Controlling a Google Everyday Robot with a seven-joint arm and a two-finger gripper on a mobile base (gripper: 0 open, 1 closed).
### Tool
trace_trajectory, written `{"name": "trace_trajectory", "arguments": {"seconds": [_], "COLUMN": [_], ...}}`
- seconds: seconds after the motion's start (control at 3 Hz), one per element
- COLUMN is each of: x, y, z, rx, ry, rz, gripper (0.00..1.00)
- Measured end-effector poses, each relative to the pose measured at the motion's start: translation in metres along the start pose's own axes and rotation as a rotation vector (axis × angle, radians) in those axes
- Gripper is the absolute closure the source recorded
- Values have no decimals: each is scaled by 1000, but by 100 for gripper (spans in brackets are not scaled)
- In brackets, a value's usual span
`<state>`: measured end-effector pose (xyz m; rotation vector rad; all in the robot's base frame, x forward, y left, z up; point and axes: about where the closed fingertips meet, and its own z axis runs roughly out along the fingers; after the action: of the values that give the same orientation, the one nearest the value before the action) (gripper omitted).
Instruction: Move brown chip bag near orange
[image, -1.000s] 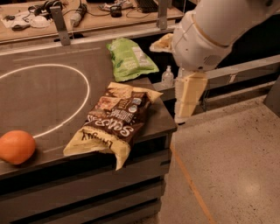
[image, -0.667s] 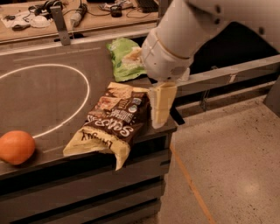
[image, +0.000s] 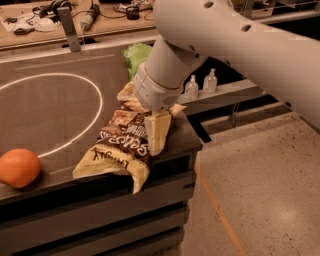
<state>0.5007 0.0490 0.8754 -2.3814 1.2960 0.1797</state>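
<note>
The brown chip bag (image: 120, 142) lies flat at the table's front right corner, one cream end hanging over the front edge. The orange (image: 19, 167) sits at the front left, well apart from the bag. My gripper (image: 157, 134) hangs from the big white arm and is down over the bag's right side, its cream finger (image: 158, 131) against the bag. The arm hides the bag's far end.
A light green bag (image: 136, 55) lies behind the arm, mostly hidden. A white circle (image: 95, 107) is drawn on the dark tabletop. Two small clear bottles (image: 200, 84) stand on a shelf right of the table. Cluttered cables lie on the far bench (image: 75, 15). The floor is to the right.
My arm has swung left and down, from beside the table's right edge to over the bag's right side. The bag and orange have not moved.
</note>
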Motion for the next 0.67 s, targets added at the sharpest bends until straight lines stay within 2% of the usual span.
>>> {"name": "trace_trajectory", "arguments": {"seconds": [0.33, 0.67], "x": [-3, -3], "y": [-1, -1], "z": [28, 33], "rx": [-35, -44], "ry": [-31, -48], "rz": [-18, -16], "gripper": [39, 62]}}
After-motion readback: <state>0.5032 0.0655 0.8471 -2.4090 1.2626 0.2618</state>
